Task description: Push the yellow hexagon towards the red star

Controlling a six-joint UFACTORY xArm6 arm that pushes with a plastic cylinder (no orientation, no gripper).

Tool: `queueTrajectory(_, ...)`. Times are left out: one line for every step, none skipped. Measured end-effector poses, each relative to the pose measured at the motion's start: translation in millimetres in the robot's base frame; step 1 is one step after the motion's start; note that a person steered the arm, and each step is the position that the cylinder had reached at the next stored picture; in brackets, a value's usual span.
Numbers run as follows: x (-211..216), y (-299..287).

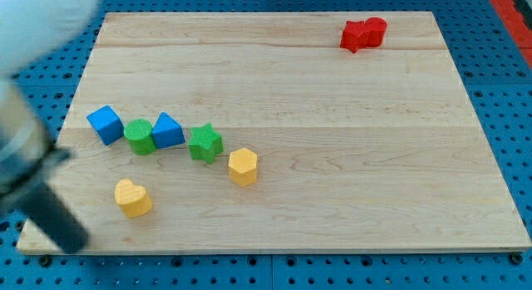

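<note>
The yellow hexagon (243,166) lies left of the board's middle, toward the view's bottom. The red star (356,36) lies near the top edge at the right, touching a second red block (376,30) on its right. My tip (75,243) is the blurred end of a dark rod at the board's bottom-left corner. It is left of and below the yellow heart (132,198) and far left of the hexagon, touching no block.
A row of blocks lies up and left of the hexagon: a blue cube (105,124), a green cylinder (140,137), a blue block (167,130) and a green star (204,144). The wooden board (332,157) lies on a blue pegboard.
</note>
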State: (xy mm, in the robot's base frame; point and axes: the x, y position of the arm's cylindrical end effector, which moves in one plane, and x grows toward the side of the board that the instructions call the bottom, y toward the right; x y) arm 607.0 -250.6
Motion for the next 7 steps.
queueTrajectory(-48.0,14.8)
queueTrajectory(-40.8,117.9)
queueTrajectory(-42.2,104.2)
queueTrajectory(-36.2,111.8)
queueTrajectory(-27.7,148.3)
queueTrajectory(-27.7,186.2)
queueTrajectory(-51.0,193.8)
